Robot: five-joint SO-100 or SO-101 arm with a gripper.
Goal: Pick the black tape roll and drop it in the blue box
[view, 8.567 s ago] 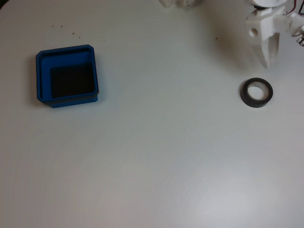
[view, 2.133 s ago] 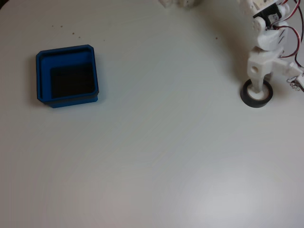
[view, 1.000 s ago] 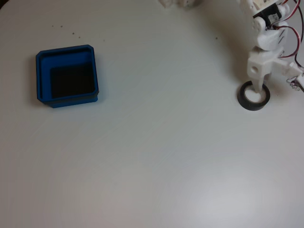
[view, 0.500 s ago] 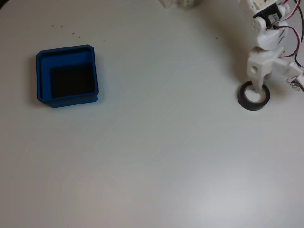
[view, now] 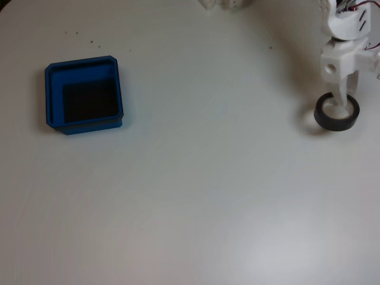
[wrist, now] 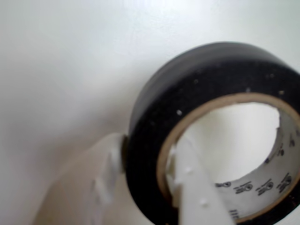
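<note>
The black tape roll [view: 336, 112] has shifted right, gripper [wrist: 143, 173] pinching its wall in the wrist view.

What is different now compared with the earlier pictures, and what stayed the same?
The hand came down onto the black tape roll and closed on its wall, one finger inside the core and one outside. The roll has shifted right and slightly up in the fixed view. The blue box has not moved.
</note>
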